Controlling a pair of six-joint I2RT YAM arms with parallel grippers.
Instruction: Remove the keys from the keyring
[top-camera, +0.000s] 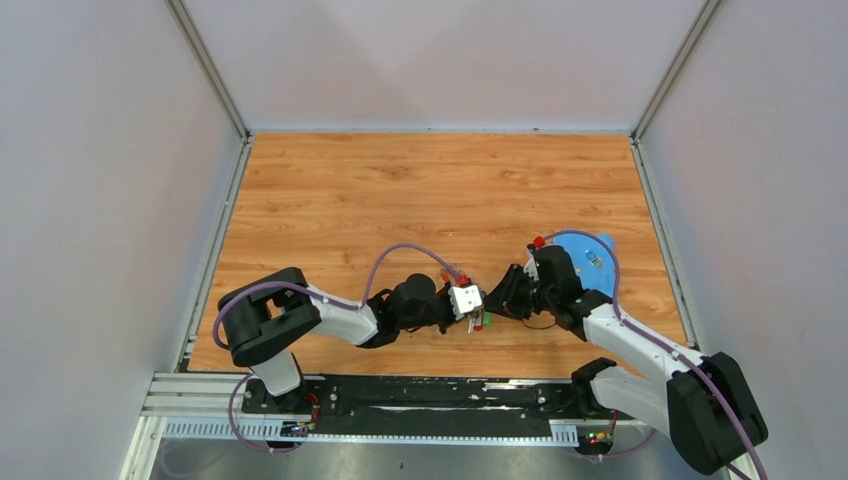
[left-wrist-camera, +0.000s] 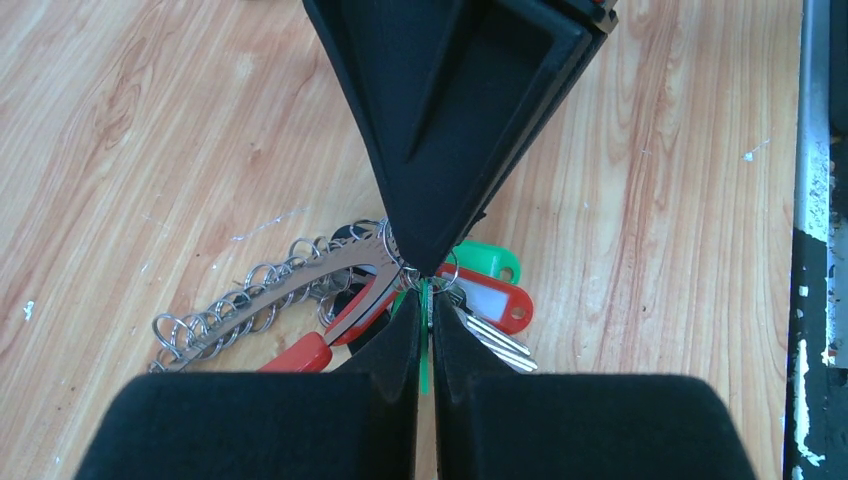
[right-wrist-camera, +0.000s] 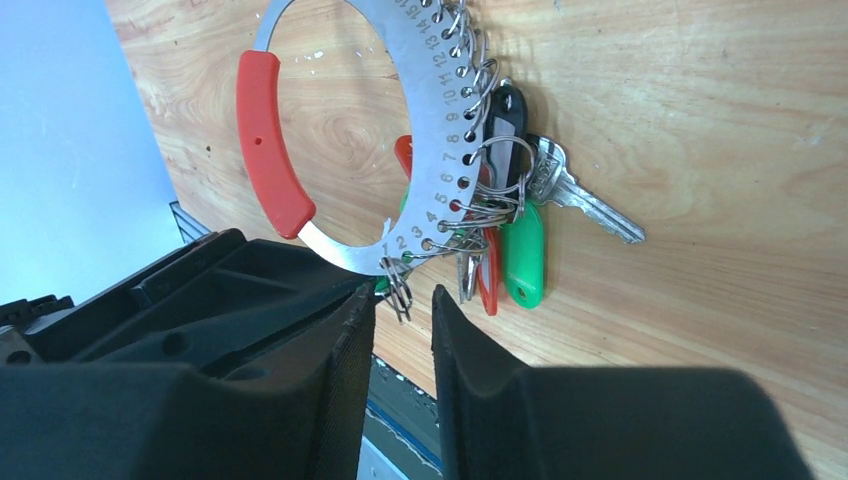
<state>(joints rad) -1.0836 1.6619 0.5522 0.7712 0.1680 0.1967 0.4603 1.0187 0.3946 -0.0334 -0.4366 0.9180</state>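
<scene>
Near the front edge of the wooden table (top-camera: 400, 190), between the two arms, the keyring (right-wrist-camera: 425, 120) is found with the keys (right-wrist-camera: 585, 200) still hanging from it. The two grippers are brought tip to tip over this bunch.

The left gripper (left-wrist-camera: 425, 325) is seen with its fingers pressed almost together, and a thin green tag (left-wrist-camera: 425, 300) is pinched edge-on between them. The right gripper (right-wrist-camera: 403, 300) is also nearly clenched. A small metal piece is seen in the gap between its fingertips, but it is not yet gripped.

From the right wrist camera, the keyring is shown as a flat metal arc with numbered holes, closed by a red curved part (right-wrist-camera: 268, 140) on its left side. It is lying flat on the wood. The keys are gathered beside the lower right of the arc: a silver key, a green plastic tag (right-wrist-camera: 523, 255), a red tag (right-wrist-camera: 488, 272) and a black key head (right-wrist-camera: 505, 108).

A blue cloth (top-camera: 588, 255) is lying on the table behind the right arm, apart from the bunch.
</scene>
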